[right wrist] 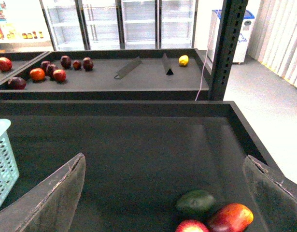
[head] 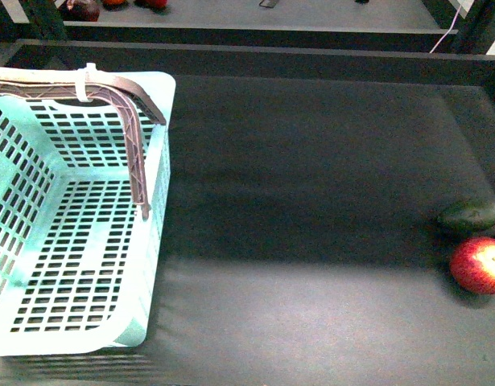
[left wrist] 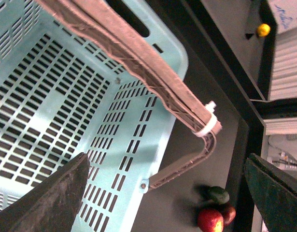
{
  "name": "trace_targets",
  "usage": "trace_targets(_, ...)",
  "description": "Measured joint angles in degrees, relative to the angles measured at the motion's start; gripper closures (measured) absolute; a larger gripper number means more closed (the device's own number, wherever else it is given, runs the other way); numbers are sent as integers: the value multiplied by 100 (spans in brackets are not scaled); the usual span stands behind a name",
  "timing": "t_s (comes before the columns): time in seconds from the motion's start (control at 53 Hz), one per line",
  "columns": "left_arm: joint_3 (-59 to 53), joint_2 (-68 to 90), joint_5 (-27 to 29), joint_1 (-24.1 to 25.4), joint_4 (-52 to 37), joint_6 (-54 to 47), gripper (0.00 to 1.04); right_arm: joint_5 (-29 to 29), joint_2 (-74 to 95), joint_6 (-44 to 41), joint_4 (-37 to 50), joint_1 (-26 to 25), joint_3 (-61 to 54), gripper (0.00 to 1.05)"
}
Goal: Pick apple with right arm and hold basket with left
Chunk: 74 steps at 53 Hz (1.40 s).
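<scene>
Left wrist view: the left tool point(left wrist: 167, 157) has its fingers wide apart and grips nothing. It hangs above the basket point(left wrist: 66, 96), near the handle point(left wrist: 138, 63). In the right wrist view the right tool point(right wrist: 163, 159) is also spread apart, above the dark table point(right wrist: 138, 145). In the front view the apple point(head: 479, 264) lies at the table's right edge, just beside a green fruit point(head: 470, 215), well apart from the basket at the left.

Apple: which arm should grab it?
Right. The apple lies far right on the table, just ahead of the open right fingers; the left fingers hover over the basket.
</scene>
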<state>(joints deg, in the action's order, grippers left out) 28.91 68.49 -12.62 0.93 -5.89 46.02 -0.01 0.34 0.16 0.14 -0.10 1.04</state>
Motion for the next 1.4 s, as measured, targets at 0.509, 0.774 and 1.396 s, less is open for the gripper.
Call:
trace_targets(0.509, 1899, 2518, 894, -74, -13, 1753, 7, 2, 0, 0, 0, 0, 0, 9)
trace_targets(0.774, 2306, 3040, 1040, -37, 52, 1932, 7, 2, -2, 0, 0, 0, 0, 9)
trace_targets(1.396, 2540, 3303, 1226, -90, 544, 2531, 79, 2, -2, 0, 0, 0, 0, 9)
